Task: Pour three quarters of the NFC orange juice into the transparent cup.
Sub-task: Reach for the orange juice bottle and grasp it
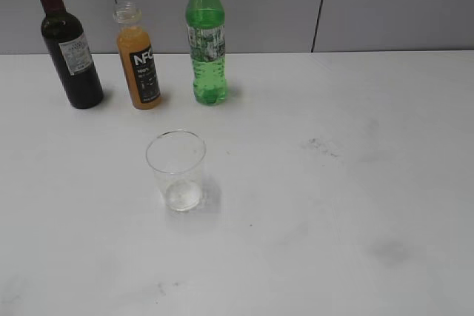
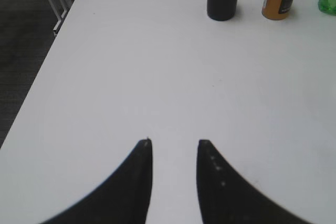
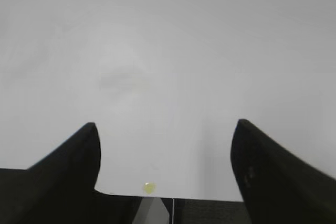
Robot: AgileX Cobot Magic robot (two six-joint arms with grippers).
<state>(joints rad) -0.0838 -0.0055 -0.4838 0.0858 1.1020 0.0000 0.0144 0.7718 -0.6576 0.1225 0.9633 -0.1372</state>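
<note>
A white table (image 1: 333, 205) runs back to a grey panelled wall (image 1: 385, 5) in the exterior view; three bottles stand upright in a row near the wall on the left — a dark wine bottle (image 1: 68, 42), the NFC orange juice (image 1: 138, 61) with its black label and no cap on its clear neck, and a green soda bottle (image 1: 207, 38) with a yellow cap; the juice stands between the other two, apart from each. The transparent cup (image 1: 178, 170) stands upright in front of the row, nearer the camera, with nothing in it; faint dark smudges mark the tabletop to its right; no arm shows in this view.

In the left wrist view the left gripper (image 2: 175, 150) hovers over bare table with its two dark fingers a narrow gap apart and nothing between them; the bases of the wine bottle, the juice and the soda bottle show at the far edge, well away.

The right wrist view shows the right gripper (image 3: 165, 135) spread wide over the table's near edge — nothing held; a small yellowish spot (image 3: 149, 187) sits by that edge.
</note>
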